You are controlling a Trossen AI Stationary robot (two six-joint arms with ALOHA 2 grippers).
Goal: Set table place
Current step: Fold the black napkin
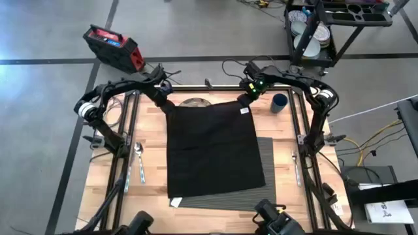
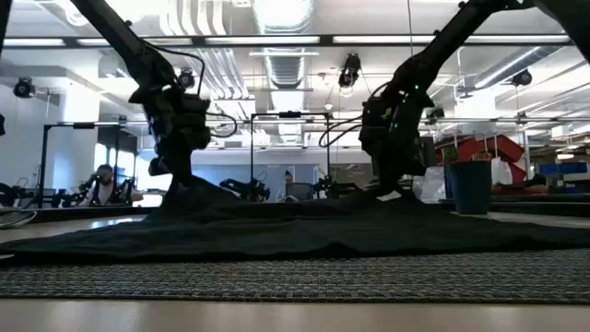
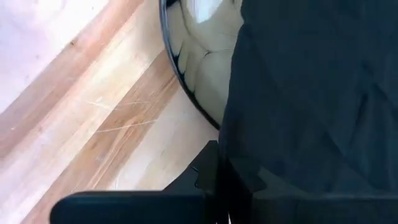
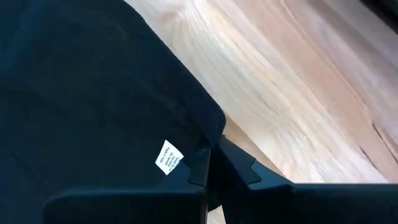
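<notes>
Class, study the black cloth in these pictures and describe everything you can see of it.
The black cloth is a plain, matte square of fabric with a small white tag near one corner. It lies spread over the striped grey placemat and partly covers a plate. The left gripper and right gripper each pinch a far corner, lifting that edge.

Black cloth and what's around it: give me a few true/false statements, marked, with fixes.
1. The black cloth covers most of the striped placemat. True.
2. Each gripper pinches a far corner of the cloth: left gripper, right gripper. True.
3. The spoon lies on the cloth. False: it lies on the bare table, left of the cloth.
4. The blue cup lies tipped over. False: it stands upright near the right gripper.
5. A plate peeks out at the cloth's far edge. True.
</notes>
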